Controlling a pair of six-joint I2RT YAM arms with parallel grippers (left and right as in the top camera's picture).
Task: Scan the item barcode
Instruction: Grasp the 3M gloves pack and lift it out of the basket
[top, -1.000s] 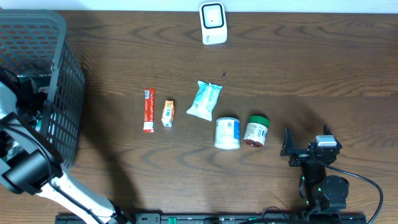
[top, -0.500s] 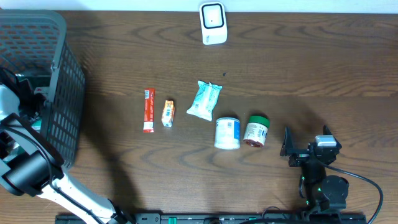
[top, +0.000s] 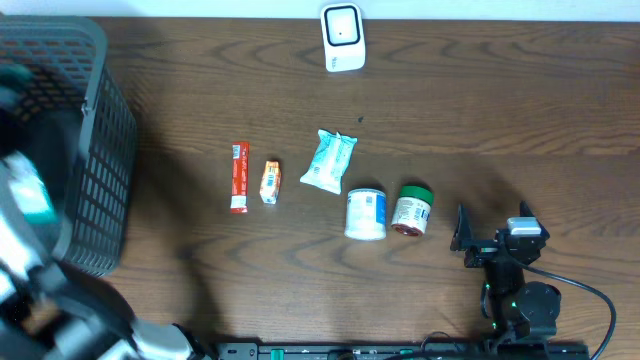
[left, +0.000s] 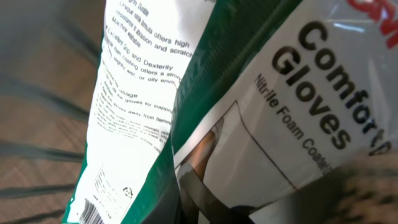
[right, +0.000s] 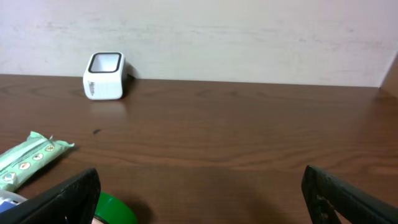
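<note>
Glove packet (left: 261, 112), green and white, pinched in closed left pincer, at grey basket (top: 95, 110) on bench (top: 500, 110) left end. Well apart from white scanner (top: 342, 37). Right pincer (right: 199, 196) spread wide, holding nothing.

The overhead view looks straight down from high above and takes in the whole counter (top: 500, 110), with the scanner (top: 343, 38) at its far edge. The right wrist view sits low over the counter and faces level across it toward the wall (right: 249, 31). Both views share the scanner and the green snack packet (top: 328, 162). The left wrist view is so close to a glove packet (left: 261, 124) that the packet fills it.
</note>
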